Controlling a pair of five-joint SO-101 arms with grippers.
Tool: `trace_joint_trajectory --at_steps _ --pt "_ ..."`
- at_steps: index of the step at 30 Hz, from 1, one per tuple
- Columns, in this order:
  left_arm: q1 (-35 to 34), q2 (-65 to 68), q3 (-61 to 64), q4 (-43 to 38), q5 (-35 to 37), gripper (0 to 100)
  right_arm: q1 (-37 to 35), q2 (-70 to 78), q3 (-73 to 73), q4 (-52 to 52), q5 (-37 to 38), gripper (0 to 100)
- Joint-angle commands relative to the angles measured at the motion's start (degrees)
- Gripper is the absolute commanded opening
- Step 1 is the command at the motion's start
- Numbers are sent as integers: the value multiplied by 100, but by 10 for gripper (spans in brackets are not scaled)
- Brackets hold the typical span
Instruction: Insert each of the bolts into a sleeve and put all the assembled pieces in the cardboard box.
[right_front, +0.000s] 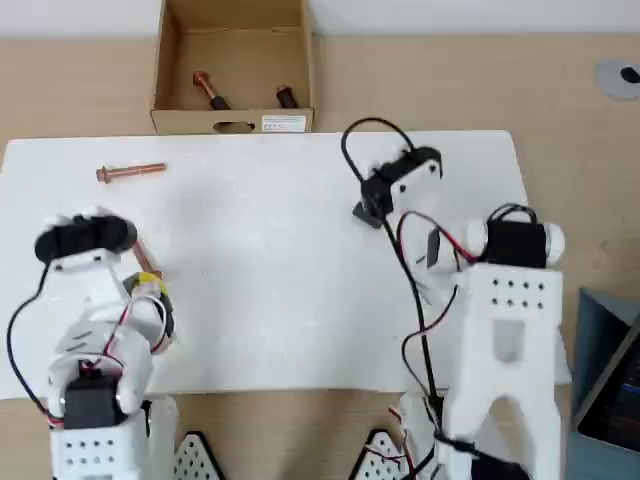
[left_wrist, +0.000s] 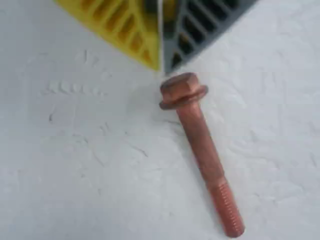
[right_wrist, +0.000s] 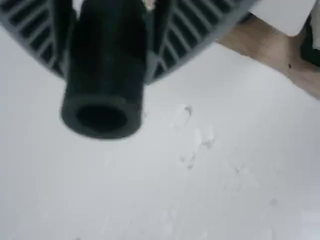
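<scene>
Clenched between the grey fingers (right_wrist: 200, 30) of the right hand (right_wrist: 107, 55): a black sleeve (right_wrist: 102, 95), open end toward the wrist camera, bore too dark to see into. Upper part of the sleeve cut off at the frame edge. Held above the white sheet (right_wrist: 210, 190), right of its middle in the high view, with hand and sleeve merging there into one dark shape.

At the left hand (left_wrist: 161, 62), yellow finger (left_wrist: 115, 25) and grey finger (left_wrist: 200, 25) pressed together at the tips, grasping nothing. Just beyond those tips, the hex head of a copper bolt (left_wrist: 200, 150), flat on the sheet, threaded end pointing away from the hand. Touching or merely beside: impossible to say. From above, mostly hidden under the left arm, with a short copper stretch showing.

Farther out, near the sheet's far left corner, a second bolt (right_front: 130, 172), lying alone.

Beyond the sheet, on the wooden worktop (right_front: 560, 100), the cardboard box (right_front: 170, 60), open-topped. On its floor, an assembled piece (right_front: 208, 90) and a second piece (right_front: 285, 96), the latter partly hidden by the front wall.
</scene>
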Motion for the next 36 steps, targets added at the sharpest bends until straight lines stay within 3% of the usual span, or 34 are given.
trace_joint_trajectory --at_steps 1,9,16,25,30,36 --pt "-53 1218 -1284 18 18 5 75 -330 145 -97 0 10" --pt "-53 3934 -3569 53 642 2 84 -558 418 -176 -35 10" --pt "-246 5851 -5143 53 1626 2 84 -787 637 -176 -44 10" --pt "-730 8242 -7024 114 3578 2 84 -1095 1112 -237 -44 10" --pt "-703 9429 -8105 721 4642 5 84 -1077 1191 -255 -44 10" --pt "-756 10598 -9116 1196 5327 4 84 -1059 1191 -220 -35 10"
